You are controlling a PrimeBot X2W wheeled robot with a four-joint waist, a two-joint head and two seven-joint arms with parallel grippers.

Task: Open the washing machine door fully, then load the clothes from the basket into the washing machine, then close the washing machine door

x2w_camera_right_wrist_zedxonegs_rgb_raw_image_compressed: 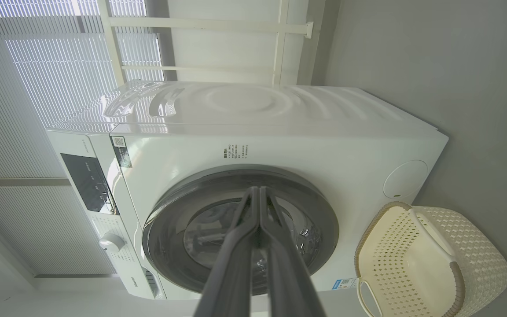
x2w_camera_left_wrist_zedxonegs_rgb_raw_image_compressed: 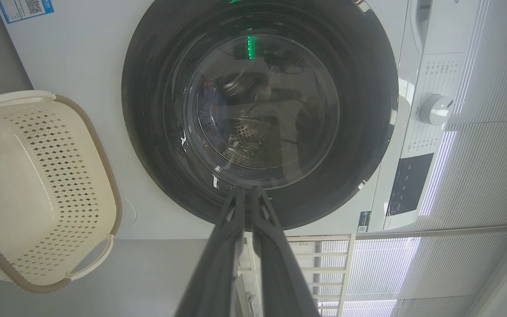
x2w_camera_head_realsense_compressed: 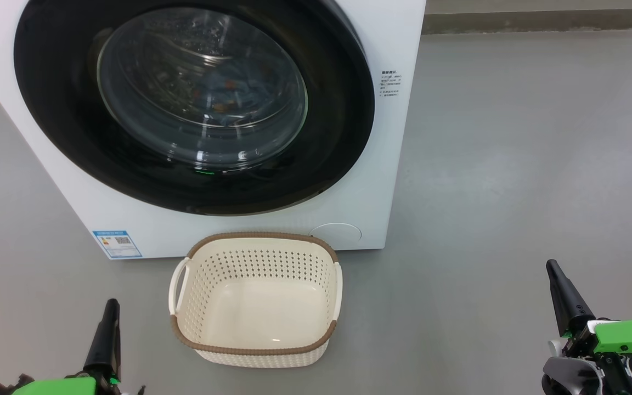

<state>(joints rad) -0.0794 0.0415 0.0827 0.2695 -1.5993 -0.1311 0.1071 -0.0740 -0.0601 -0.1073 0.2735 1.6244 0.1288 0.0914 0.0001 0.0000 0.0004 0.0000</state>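
And here's the washing machine (x2w_camera_head_realsense_compressed: 395, 164), square on the grey floor (x2w_camera_head_realsense_compressed: 513, 192), with the washing machine door (x2w_camera_head_realsense_compressed: 195, 104) lying flush against the front, no gap showing round that glossy black rim. Look through the glass bowl: a patch of blue with orange-brown specks, that's the clothes (x2w_camera_head_realsense_compressed: 228, 101), down in the drum. The basket (x2w_camera_head_realsense_compressed: 255, 356) sits just in front of the machine, near touching its base, and it's bare inside. The left gripper (x2w_camera_head_realsense_compressed: 112, 305) hangs low on the left, jaws pressed together on nothing. The right gripper (x2w_camera_head_realsense_compressed: 553, 270) hangs low on the right, well apart from the basket, jaws likewise closed and empty. So by my reading, loading is done and we're at the last step, closing the door, which looks done or nearly so. To finish it well, I'd make sure the latch has truly caught: a firm, straight push with closed fingertips on the black rim, never on the bulging glass, and on the edge away from the hinge, though which edge that is I cannot tell from here. Come in above the basket so nothing gets knocked, press squarely, then back off cleanly.
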